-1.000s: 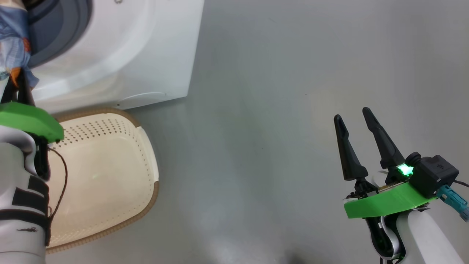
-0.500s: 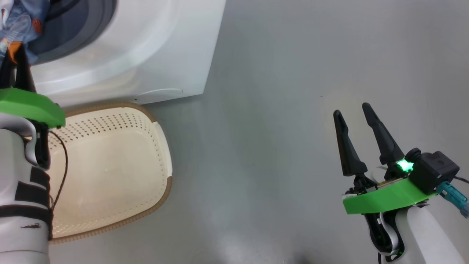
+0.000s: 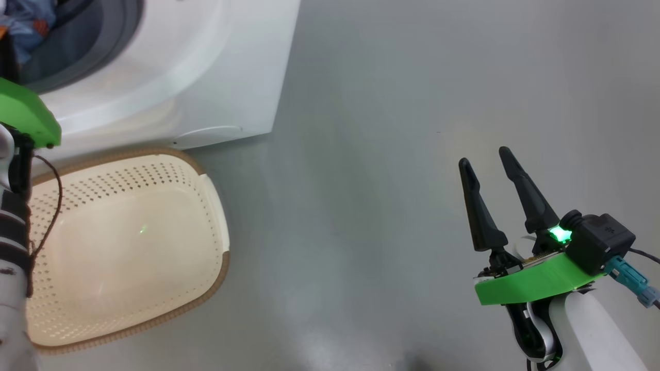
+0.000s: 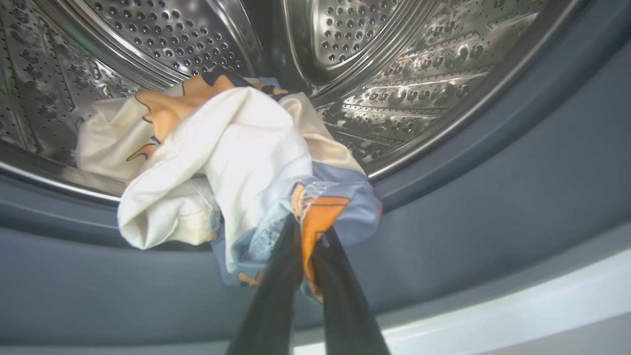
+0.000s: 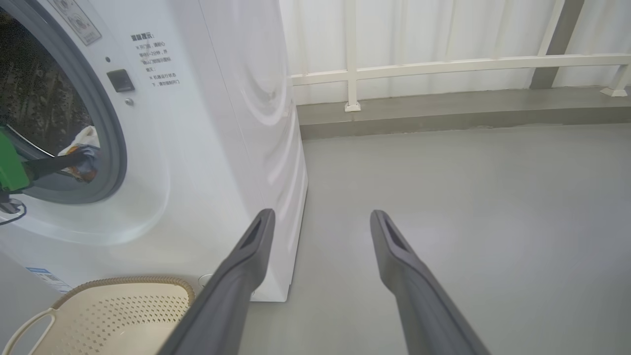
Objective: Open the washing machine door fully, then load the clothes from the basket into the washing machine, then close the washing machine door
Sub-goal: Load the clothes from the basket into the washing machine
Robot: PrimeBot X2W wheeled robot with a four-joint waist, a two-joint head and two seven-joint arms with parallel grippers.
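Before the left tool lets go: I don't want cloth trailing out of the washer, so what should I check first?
1. Left tool shut on the clothes: ok.
2. Clothes wholly inside the drum: not ok; the gripped end hangs over the gasket.
3. Cloth free to slip off the fingers: cannot tell; folds cover the tips.
4. Basket emptied: ok, where it shows.
5. Right tool open, clear of the washing machine: ok.
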